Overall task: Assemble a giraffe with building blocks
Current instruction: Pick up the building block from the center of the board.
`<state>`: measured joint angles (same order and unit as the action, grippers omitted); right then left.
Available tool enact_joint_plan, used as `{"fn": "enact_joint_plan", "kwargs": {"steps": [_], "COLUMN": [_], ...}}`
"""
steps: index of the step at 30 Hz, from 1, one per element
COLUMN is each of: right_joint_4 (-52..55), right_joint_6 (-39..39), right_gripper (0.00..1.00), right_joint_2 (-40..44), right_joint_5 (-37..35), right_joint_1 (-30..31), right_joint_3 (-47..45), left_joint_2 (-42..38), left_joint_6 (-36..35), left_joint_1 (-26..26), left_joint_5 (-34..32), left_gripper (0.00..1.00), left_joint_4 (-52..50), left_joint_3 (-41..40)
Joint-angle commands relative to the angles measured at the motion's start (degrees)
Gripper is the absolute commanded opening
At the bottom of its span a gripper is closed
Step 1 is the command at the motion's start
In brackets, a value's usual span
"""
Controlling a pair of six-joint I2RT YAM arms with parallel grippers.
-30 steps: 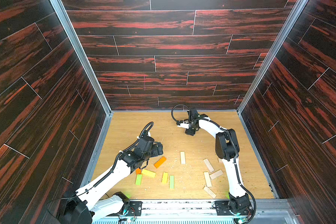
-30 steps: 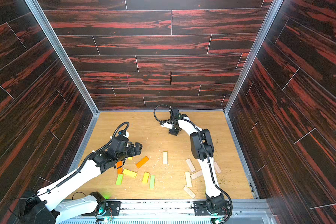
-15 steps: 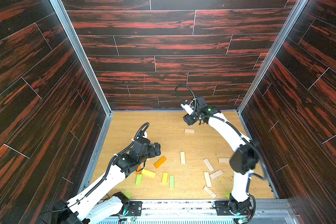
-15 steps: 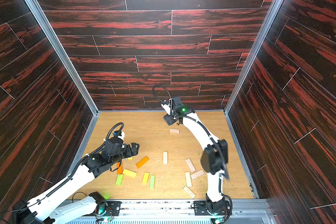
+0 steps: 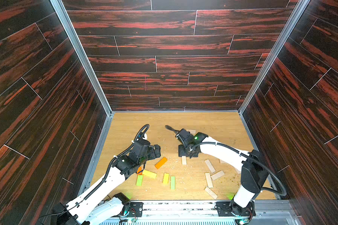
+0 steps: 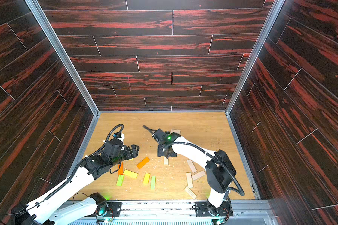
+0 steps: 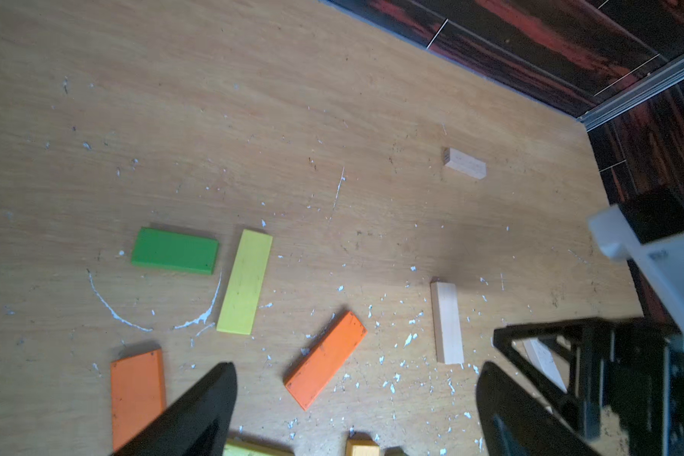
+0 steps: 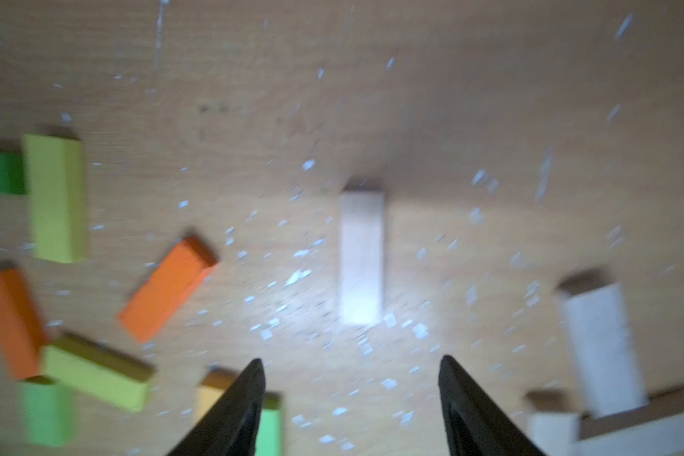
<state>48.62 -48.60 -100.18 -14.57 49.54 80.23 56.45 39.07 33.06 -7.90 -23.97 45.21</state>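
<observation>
The building blocks lie flat and scattered on the wooden floor. Coloured ones sit front left: an orange plank (image 5: 161, 162) (image 7: 325, 359), a yellow one (image 5: 149, 174) and green ones (image 5: 172, 182). My left gripper (image 5: 156, 152) (image 7: 356, 379) hovers open just beside the orange plank, holding nothing. My right gripper (image 5: 187, 153) (image 8: 351, 367) hangs open and empty over the far end of a pale plank (image 5: 183, 160) (image 8: 362, 252). Another pale plank (image 5: 190, 131) (image 7: 464, 163) lies alone farther back, partly hidden by the right wrist.
Several pale planks (image 5: 209, 165) cluster at the front right beside the right arm's elbow (image 5: 252, 171). A second orange plank (image 6: 120, 169) is half under the left arm. Dark walls close in three sides; white flecks litter the floor.
My right arm left a pale plank at the back, lifted, then swung forward and down to the pale plank in the middle. The left gripper shifted slightly, staying open by the orange plank.
</observation>
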Motion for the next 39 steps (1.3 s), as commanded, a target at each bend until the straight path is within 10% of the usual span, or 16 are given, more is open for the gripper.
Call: {"fn": "enact_joint_plan", "kwargs": {"steps": [1, 24, 39], "right_joint_4": [-0.3, -1.9, -3.0], "right_joint_6": [-7.8, -4.4, 0.4], "right_gripper": [0.7, 0.63, 0.18], "right_joint_2": [-1.8, -15.8, -14.6], "right_joint_5": [0.7, 1.5, 3.9], "right_joint_1": [-0.2, -1.7, -7.3], "right_joint_3": [-1.2, 1.7, -0.5], "left_joint_2": [-1.9, 0.5, 2.2], "left_joint_6": [0.6, 0.7, 0.6], "left_joint_1": [-0.2, -0.3, -0.3], "left_joint_5": [0.3, 1.5, 2.5], "left_gripper": [0.97, 0.97, 0.97], "left_joint_4": [-0.3, 1.4, 2.0], "left_joint_3": [-0.7, -0.8, 0.5]}}
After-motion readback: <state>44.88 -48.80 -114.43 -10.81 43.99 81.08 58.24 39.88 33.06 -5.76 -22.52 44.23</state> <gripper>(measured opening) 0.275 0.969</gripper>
